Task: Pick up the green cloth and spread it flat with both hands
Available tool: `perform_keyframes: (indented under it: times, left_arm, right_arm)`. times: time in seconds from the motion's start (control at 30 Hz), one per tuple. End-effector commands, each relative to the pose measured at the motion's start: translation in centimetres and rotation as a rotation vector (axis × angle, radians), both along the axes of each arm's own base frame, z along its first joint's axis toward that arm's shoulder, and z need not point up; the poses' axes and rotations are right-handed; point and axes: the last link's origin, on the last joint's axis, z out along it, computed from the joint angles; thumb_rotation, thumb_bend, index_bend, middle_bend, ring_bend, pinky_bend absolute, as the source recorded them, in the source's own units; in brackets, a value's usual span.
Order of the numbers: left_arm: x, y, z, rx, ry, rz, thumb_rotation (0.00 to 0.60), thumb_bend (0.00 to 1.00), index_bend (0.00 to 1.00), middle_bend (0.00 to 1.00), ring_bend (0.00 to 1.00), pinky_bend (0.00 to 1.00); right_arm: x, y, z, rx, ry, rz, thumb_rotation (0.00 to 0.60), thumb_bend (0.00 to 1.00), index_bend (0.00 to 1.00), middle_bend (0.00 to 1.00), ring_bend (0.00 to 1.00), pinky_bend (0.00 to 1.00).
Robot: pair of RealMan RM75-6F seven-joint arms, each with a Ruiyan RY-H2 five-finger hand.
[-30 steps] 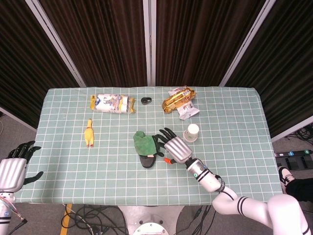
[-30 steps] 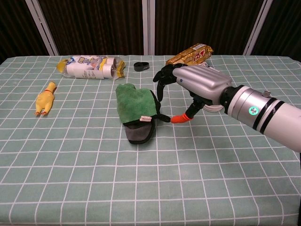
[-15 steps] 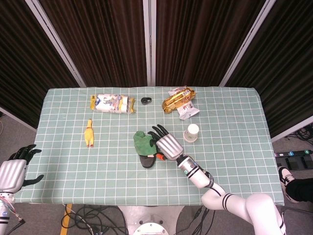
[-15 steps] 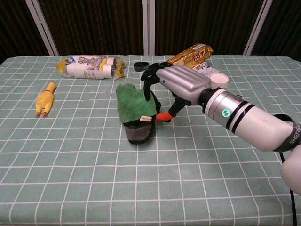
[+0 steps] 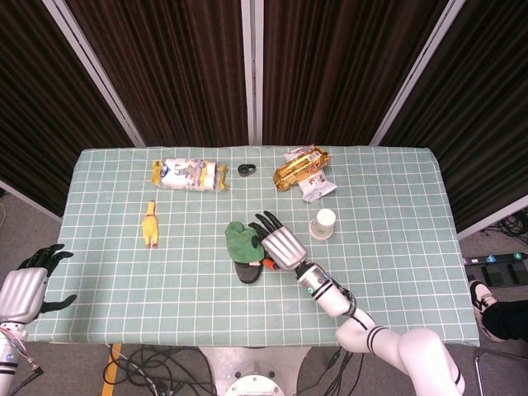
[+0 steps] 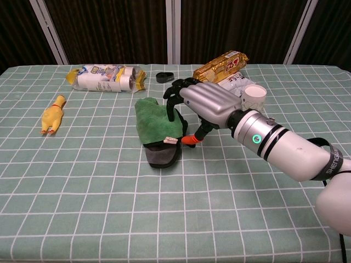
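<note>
1. The step in hand looks like the reach for the grasp: the right hand [image 6: 205,107] sits at the right edge of the green cloth [image 6: 156,121], and the cloth is not yet lifted.
2. The green cloth lies folded in a bunch near the middle of the checked tablecloth [image 6: 82,181], its lower end turned over to show a dark grey underside and a small white label.
3. The right hand's dark fingertips [image 6: 174,98] arch over the cloth's right edge, and its orange-tipped thumb [image 6: 190,140] points down just beside the cloth's lower corner. The fingers are apart and nothing is pinched between them that I can see; whether the tips already touch the fabric cannot be told.
4. The right forearm comes in low from the lower right, palm down and turned toward the cloth.
5. The left hand [image 5: 23,290] hangs off the table's left edge, well apart from the cloth, fingers loosely spread and holding nothing.
6. Next, I judge, the right hand needs to close thumb and fingers on that edge and lift, and the left hand must come across to take a second edge so the cloth can be pulled flat.
7. The white cup [image 6: 254,96] stands just behind the right wrist, so a careless lift could knock it.
</note>
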Motion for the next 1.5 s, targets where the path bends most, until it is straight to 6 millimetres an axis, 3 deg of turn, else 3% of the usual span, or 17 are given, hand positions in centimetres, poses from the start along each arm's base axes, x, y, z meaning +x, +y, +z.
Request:
perform_keyframes:
  times: [0.03, 0.2, 0.57, 0.93, 1.1, 1.5]
  left_arm:
    - [0.0, 0.1, 0.0, -0.001, -0.004, 0.002, 0.600, 0.11, 0.23, 0.16, 0.14, 0.24]
    - [-0.1, 0.1, 0.1, -0.005, -0.013, 0.007, 0.600, 0.11, 0.23, 0.16, 0.14, 0.24]
    - [-0.2, -0.1, 0.2, -0.004, -0.026, 0.009, 0.600, 0.11, 0.23, 0.16, 0.14, 0.24]
    - [-0.4, 0.0, 0.0, -0.021, -0.032, 0.023, 0.600, 0.11, 0.23, 0.16, 0.14, 0.24]
    - [-0.3, 0.0, -0.1, -0.027, -0.039, 0.021, 0.600, 0.11, 0.23, 0.16, 0.14, 0.24]
    - [-0.4, -0.2, 0.2, -0.022, -0.050, 0.029, 0.600, 0.11, 0.23, 0.16, 0.14, 0.24]
  right_arm:
    - [0.6, 0.0, -0.5, -0.009, -0.021, 0.002, 0.600, 0.07, 0.42, 0.16, 0.03, 0.00]
    - [1.2, -0.1, -0.9, -0.037, -0.053, 0.005, 0.600, 0.07, 0.38, 0.16, 0.03, 0.00]
    - [2.1, -0.3, -0.3, -0.070, -0.143, 0.024, 0.600, 0.09, 0.37, 0.16, 0.05, 0.00]
    - [1.0, 0.1, -0.5, -0.047, -0.046, 0.086, 0.600, 0.10, 0.37, 0.16, 0.05, 0.00]
    - [1.4, 0.0, -0.8, -0.048, -0.051, 0.071, 0.600, 0.10, 0.37, 0.16, 0.05, 0.00]
    - [3.0, -0.9, -1.4, -0.051, -0.092, 0.036, 0.600, 0.22, 0.51, 0.24, 0.11, 0.00]
